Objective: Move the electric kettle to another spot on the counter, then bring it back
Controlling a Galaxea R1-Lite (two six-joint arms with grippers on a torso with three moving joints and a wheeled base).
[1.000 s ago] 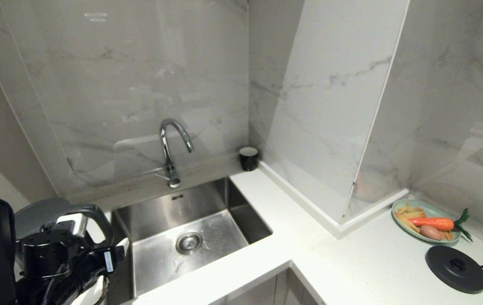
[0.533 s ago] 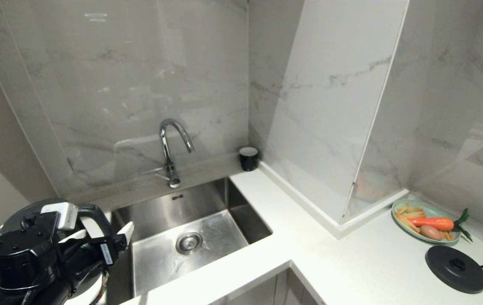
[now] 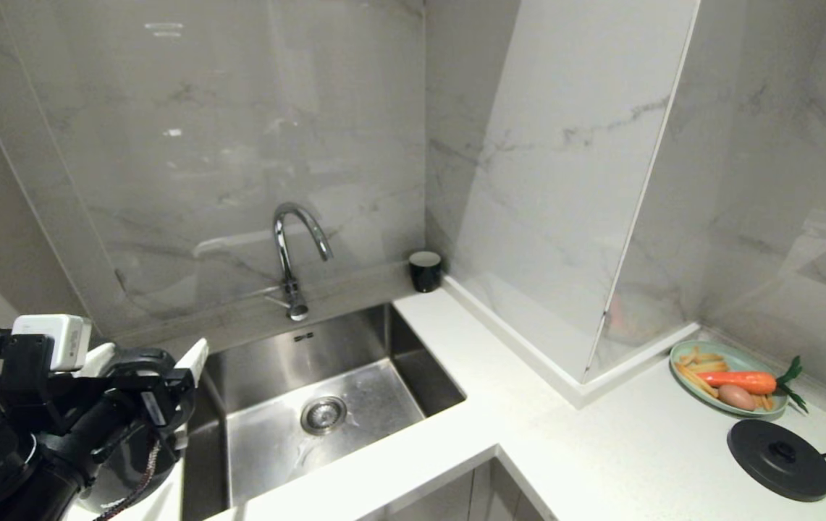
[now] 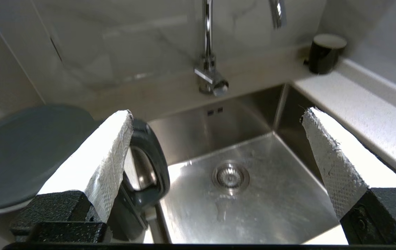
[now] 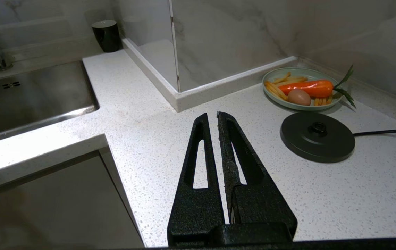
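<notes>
We see the left gripper with its two white textured fingers spread about as far apart as they go and nothing between them but open air over the stainless-steel sink. The tall glossy black electric kettle stands on the strip of white speckled stone-like counter to the left of the sink, its flat lid facing up and its big loop handle turned out toward the basin. We read that placement as the "other spot" of the task: the flat round black corded base disc sits bare, well apart on the right-hand run of counter, just beside the pale green plate of carrot, egg and fries. So the kettle looks parked away from its home, and the empty, wide jaws fit a gripper that is free of it.

Relative to the tool, the handle lies just beside the inner face of one finger, close enough that we cannot tell whether they touch, while the other finger hangs over the sink (the handle is not centred in the gap). In our judgement a regrasp would call for shifting the gripper sideways over the handle first.

The right gripper is parked over the right counter, its black fingers pressed together and holding nothing.
</notes>
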